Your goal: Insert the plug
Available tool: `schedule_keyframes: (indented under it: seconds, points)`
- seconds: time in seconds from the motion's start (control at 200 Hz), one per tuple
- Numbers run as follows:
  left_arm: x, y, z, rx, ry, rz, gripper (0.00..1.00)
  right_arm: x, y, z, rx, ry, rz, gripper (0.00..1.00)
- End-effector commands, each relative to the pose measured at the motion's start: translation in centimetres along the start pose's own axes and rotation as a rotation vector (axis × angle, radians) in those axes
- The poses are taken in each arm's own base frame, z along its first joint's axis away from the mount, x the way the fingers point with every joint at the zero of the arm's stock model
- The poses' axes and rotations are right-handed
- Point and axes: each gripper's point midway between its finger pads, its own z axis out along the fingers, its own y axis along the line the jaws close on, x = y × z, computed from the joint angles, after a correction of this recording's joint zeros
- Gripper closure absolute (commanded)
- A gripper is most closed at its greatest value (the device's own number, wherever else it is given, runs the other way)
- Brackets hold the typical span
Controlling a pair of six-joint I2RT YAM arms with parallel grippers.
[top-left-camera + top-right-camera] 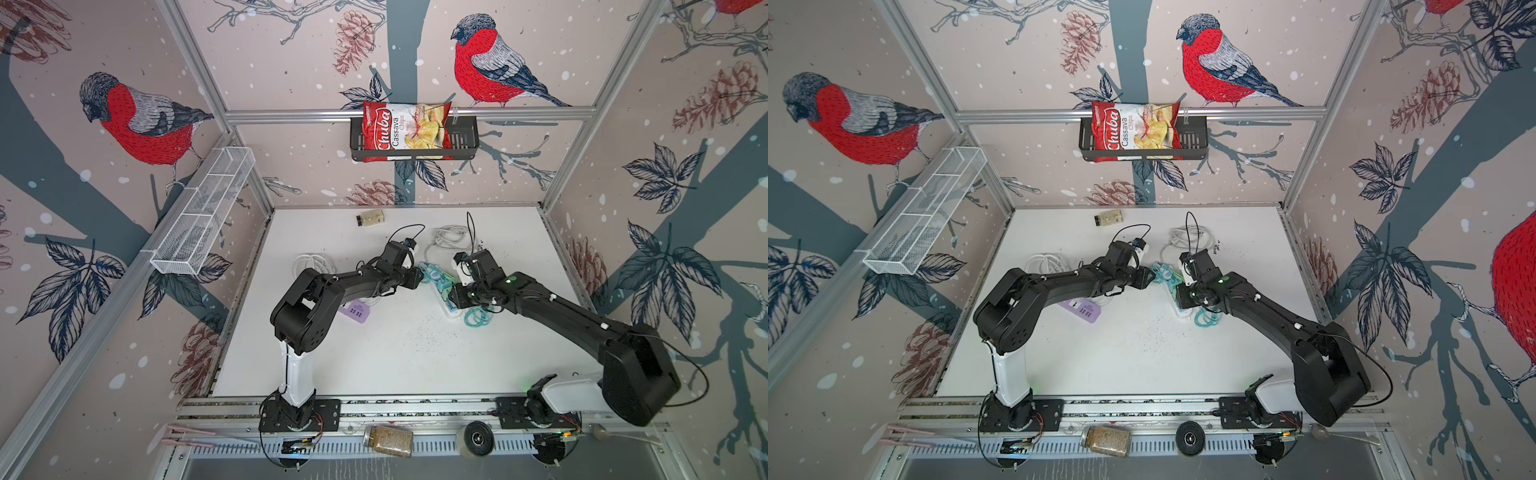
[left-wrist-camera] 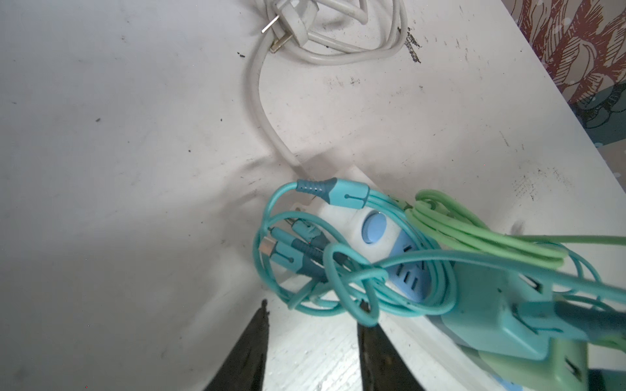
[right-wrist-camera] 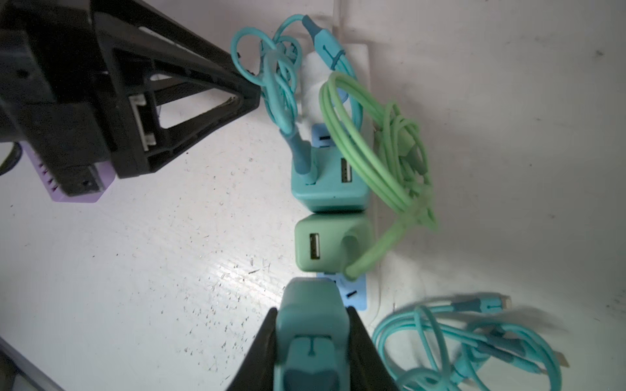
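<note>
Near the middle of the table [image 3: 135, 270], the right hand [image 3: 311, 313] is clenched around a teal plug [image 3: 308, 342]. It is at the near end of the white and blue power strip [image 3: 354, 294], just beside a green charger [image 3: 335, 247]. By the strip's far end, the left hand [image 2: 313, 304] is released, holding nothing.

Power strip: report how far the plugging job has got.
Done: a teal adapter and a green adapter sit plugged into the power strip. In hand: the right gripper is shut on a third teal adapter, poised by the strip's free blue sockets. Left: seating it. The left gripper is open, holding nothing.
</note>
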Motion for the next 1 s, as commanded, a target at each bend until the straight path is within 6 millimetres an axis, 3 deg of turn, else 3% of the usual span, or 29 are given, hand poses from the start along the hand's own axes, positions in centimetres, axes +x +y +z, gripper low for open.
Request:
schedule_keyframes:
  seconds: [0.0,0.17,0.275,0.455,0.675,0.845,0.99]
  points:
    - [-0.8,0.1,0.1,-0.005,-0.035,0.019,0.56,-0.7,-0.2,0.3,0.029,-0.018,-0.026,0.96]
    - [-0.5,-1.9,0.0,0.068,-0.015,0.056,0.54,-0.6,-0.3,0.6,0.039,-0.011,-0.031,0.96]
    - [-0.4,-1.7,-0.1,-0.002,-0.005,0.089,0.48,-0.5,-0.4,0.7,0.047,-0.008,-0.027,0.96]
    - [-0.7,-2.0,-0.2,0.010,-0.003,0.094,0.46,-0.4,-0.6,1.2,0.051,-0.003,-0.029,0.96]
    - [-1.6,-3.1,-1.8,0.050,-0.047,0.111,0.44,-0.8,-0.7,1.3,0.062,-0.019,-0.036,0.97]
    - [-2.4,-2.7,-3.0,0.026,-0.107,0.095,0.43,-0.8,-0.8,1.4,0.080,-0.021,-0.033,0.97]
    - [-2.2,-2.7,-2.9,0.030,-0.099,0.104,0.42,-1.2,-0.8,1.5,0.094,-0.040,-0.025,0.97]
